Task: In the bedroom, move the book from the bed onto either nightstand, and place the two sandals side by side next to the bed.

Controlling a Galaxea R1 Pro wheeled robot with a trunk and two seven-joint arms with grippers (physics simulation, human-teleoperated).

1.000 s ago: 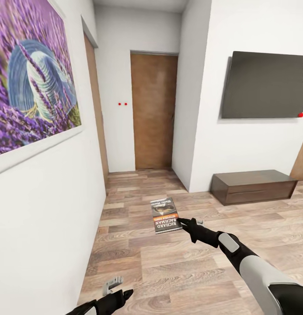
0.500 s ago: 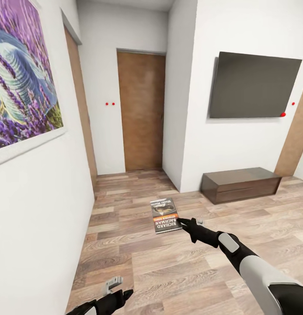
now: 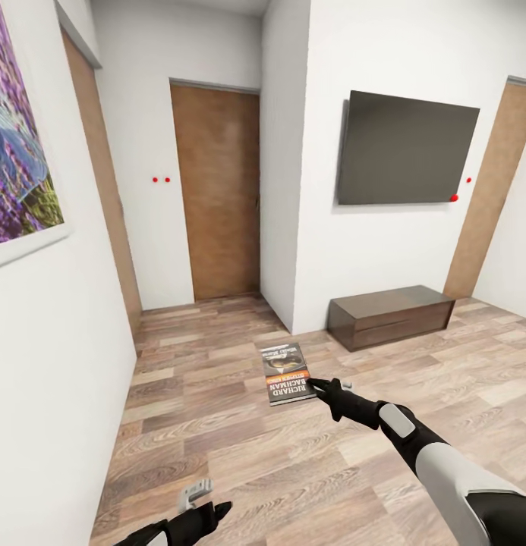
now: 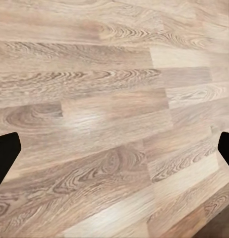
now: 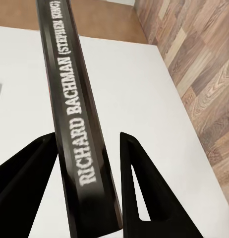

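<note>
The right pincer (image 3: 317, 387) is clenched on the book (image 3: 286, 373), gripping it by one edge and holding it out in front of the body, cover up and roughly level above the floor (image 3: 217, 425). That reads as a carrying pose: the arm is stretched forward so the book rides clear of the trunk while the robot is on its way, presumably toward a nightstand. In the right wrist view the dark spine (image 5: 77, 114) runs between the two black fingers (image 5: 144, 193), with "RICHARD BACHMAN" in white letters along it; the book is thin and flat, so a pinch at the edge is enough to bear it.

The left pincer (image 3: 196, 500) hangs low and near the body, released, its fingertips set wide apart in the left wrist view with nothing but floor planks between them.

The floor is pale wood-grain laminate in staggered planks. Ahead stand smooth white walls, a plain brown door (image 3: 215, 189), a flat dark screen (image 3: 405, 149) on the wall, and below it a long low cabinet (image 3: 390, 315) of dark wood with sharp box edges
</note>
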